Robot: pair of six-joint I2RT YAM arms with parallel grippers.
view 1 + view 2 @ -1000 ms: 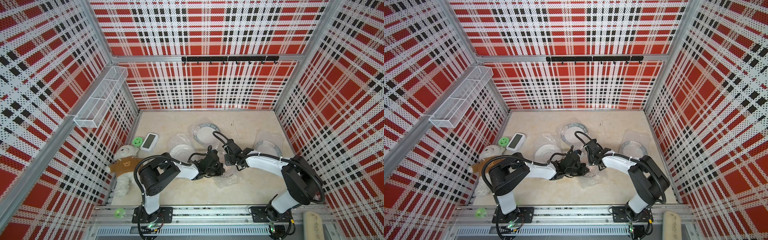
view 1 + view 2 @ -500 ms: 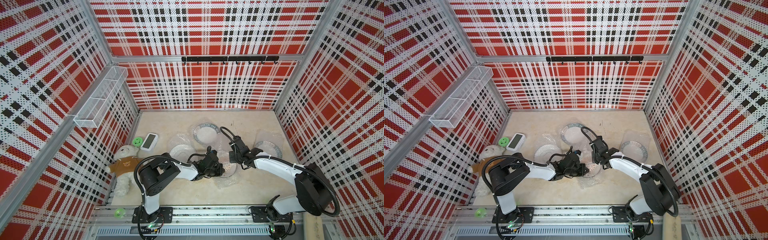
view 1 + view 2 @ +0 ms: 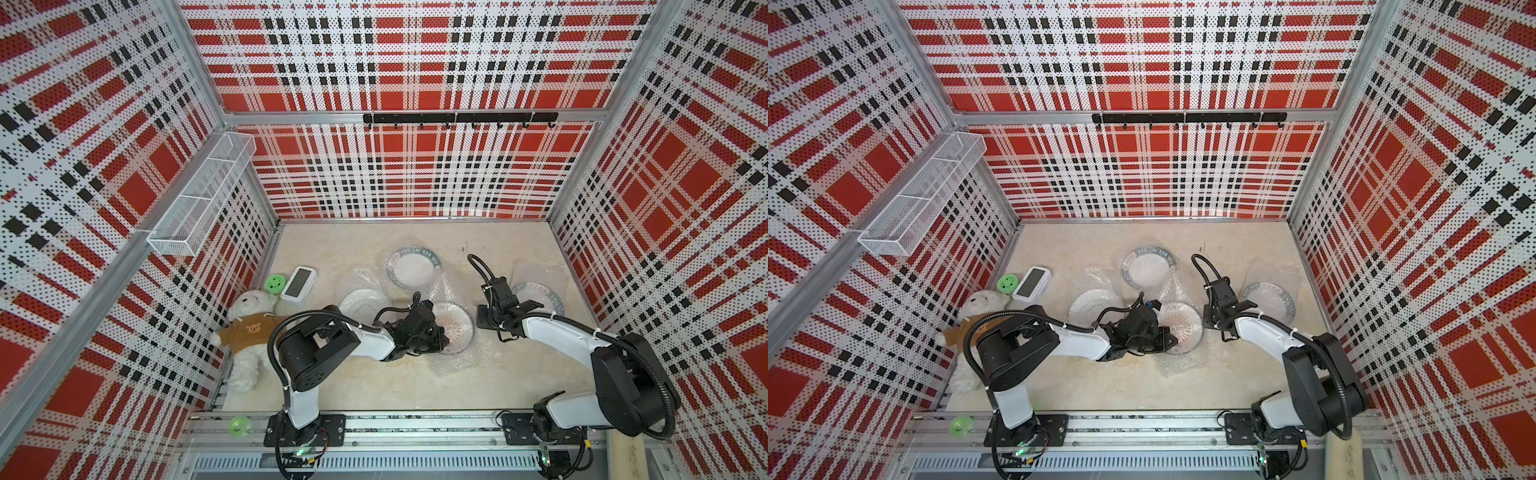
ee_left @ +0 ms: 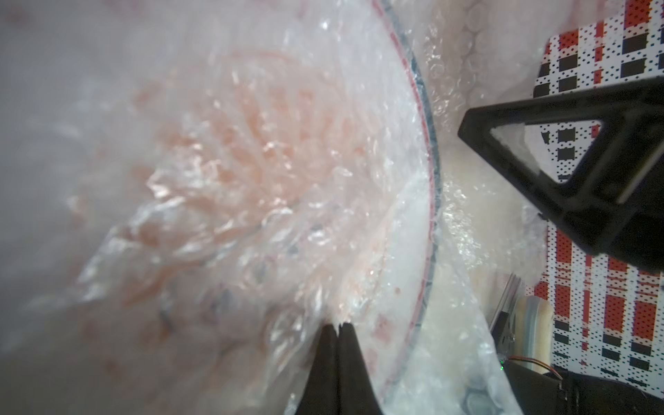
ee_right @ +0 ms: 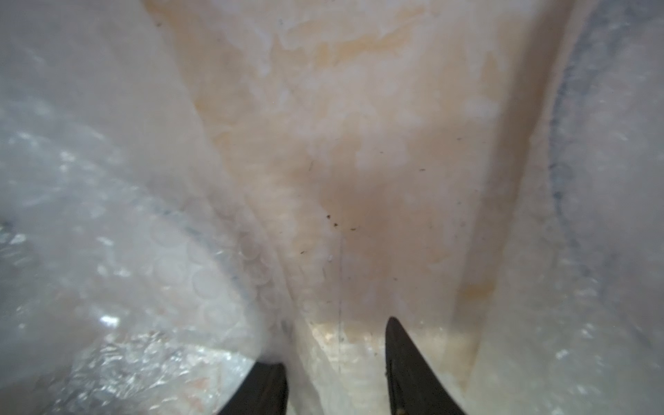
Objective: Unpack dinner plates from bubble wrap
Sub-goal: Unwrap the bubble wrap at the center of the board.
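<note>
1. Bubble wrap point(image 3: 455, 361) lies crumpled on the beige table point(image 3: 395, 390), nearest the arm bases. It runs under and partly over the centre plate point(image 3: 457, 326), and the plate's orange sunburst shows through the film.
2. At that plate's 9 o'clock edge sits the left gripper point(image 4: 337, 327). Its fingertips point(image 4: 327, 348) are pressed together on a pinch of the bubble wrap, and in the left wrist view the film puckers toward them across the plate's face.
3. At the centre plate's 3 o'clock, the right gripper point(image 5: 330, 343) points down at bare table in the gap between two sheets. Its fingers point(image 5: 406, 359) stand apart with nothing between them.
4. Against the wall at 9 o'clock, a white teddy bear point(image 3: 249, 328) in a brown shirt lies on its back.
5. Just past the right gripper, again at 3 o'clock, the right plate point(image 3: 548, 291) lies flat in its own sheet, its dark band hazy through the film.
6. At 10 o'clock of the centre plate, a pale round plate point(image 3: 360, 305) lies under another sheet. I cannot tell its pattern.
7. Beyond the bear are a small green disc point(image 3: 275, 283) and a white device point(image 3: 299, 282) with a dark screen.
8. Farthest, at 11 o'clock, the far plate point(image 3: 413, 269) shows its dark lettered band, and corners of wrap stick out around it.
</note>
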